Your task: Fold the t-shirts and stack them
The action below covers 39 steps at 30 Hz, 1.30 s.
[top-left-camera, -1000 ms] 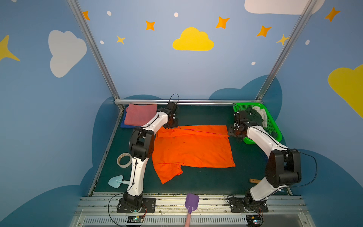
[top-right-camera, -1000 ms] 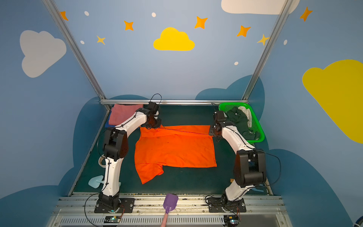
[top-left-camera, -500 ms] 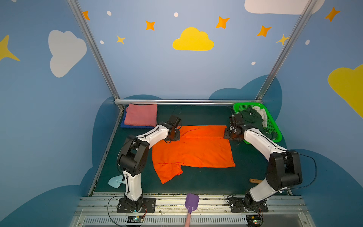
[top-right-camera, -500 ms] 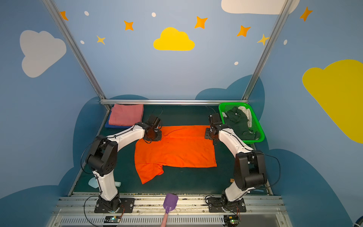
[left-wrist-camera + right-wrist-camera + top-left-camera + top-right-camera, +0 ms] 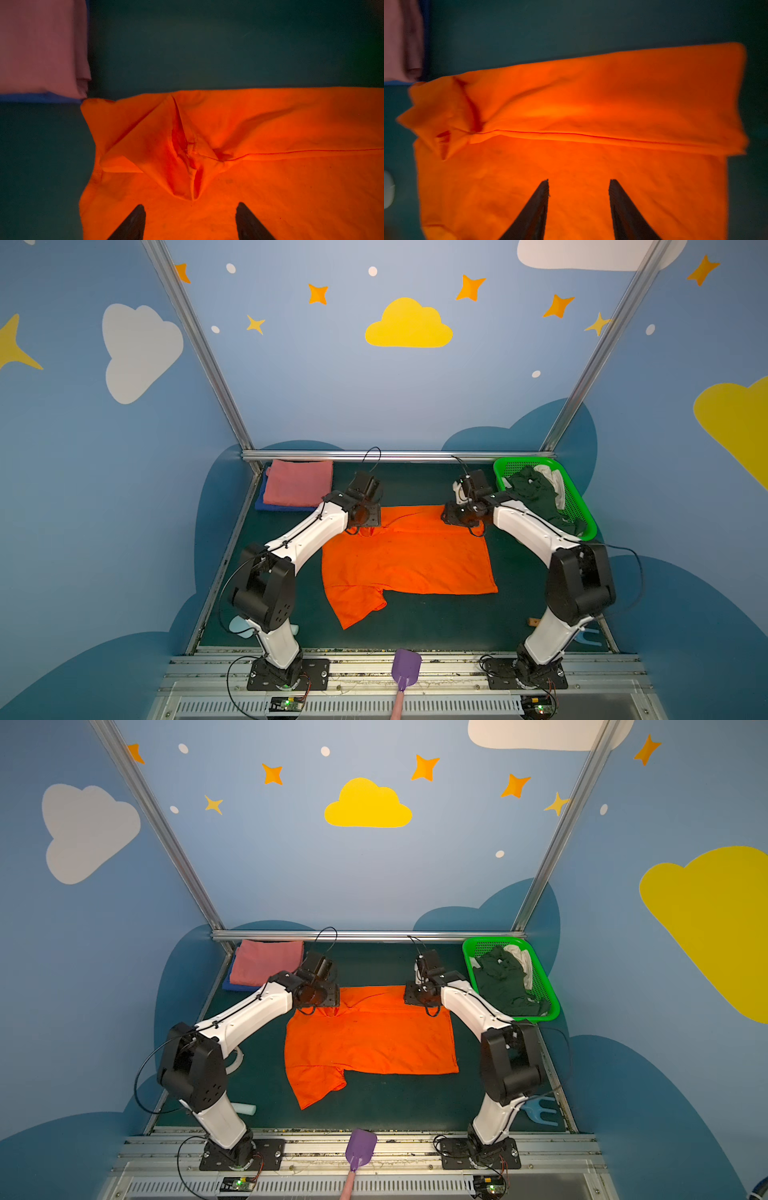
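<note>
Left claw (image 5: 190, 205) opened, apparently off orange shirt (image 5: 407, 560).

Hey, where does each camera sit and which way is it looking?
Both top views: high at the front above the arm bases, looking down and back at the orange t-shirt; both arms show.
Left wrist: on the left arm, looking past the open left tool at the shirt's bunched corner.
Right wrist: on the right arm, looking past the open right tool along the folded strip.
Shared: both wrist views catch the pink t-shirt.
</note>
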Each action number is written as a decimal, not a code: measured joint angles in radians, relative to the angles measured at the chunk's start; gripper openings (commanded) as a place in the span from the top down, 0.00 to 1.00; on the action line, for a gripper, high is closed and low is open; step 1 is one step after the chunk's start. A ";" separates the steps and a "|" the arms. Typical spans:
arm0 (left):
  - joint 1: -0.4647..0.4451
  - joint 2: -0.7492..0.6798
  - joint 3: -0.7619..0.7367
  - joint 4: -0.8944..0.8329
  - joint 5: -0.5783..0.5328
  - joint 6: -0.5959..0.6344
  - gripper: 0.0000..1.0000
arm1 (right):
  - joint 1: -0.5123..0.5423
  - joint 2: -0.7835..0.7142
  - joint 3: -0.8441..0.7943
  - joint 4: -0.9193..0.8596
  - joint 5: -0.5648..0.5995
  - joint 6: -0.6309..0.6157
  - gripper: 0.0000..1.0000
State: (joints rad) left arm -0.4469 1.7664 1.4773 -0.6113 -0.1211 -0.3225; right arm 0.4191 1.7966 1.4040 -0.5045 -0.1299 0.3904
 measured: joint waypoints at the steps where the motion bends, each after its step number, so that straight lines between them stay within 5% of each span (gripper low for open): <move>1: 0.023 0.029 0.048 -0.008 0.004 0.013 0.27 | 0.016 0.047 0.049 0.011 -0.045 0.003 0.52; 9: 0.216 0.323 0.299 -0.064 0.117 0.064 0.27 | 0.122 0.423 0.476 -0.010 -0.274 0.017 0.48; 16: 0.269 0.513 0.444 -0.126 0.232 0.087 0.34 | 0.172 0.639 0.755 -0.093 -0.377 0.034 0.47; 33: 0.280 0.431 0.220 -0.033 0.423 0.076 0.73 | 0.246 0.711 0.816 -0.193 -0.422 0.040 0.44; 39: 0.280 0.332 0.153 0.002 0.422 0.073 0.69 | 0.281 0.715 0.858 -0.252 -0.355 -0.019 0.69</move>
State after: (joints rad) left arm -0.1673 2.0987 1.6299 -0.6098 0.3008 -0.2493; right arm 0.7002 2.5114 2.2623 -0.7563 -0.4850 0.3717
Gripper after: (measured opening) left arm 0.294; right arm 0.399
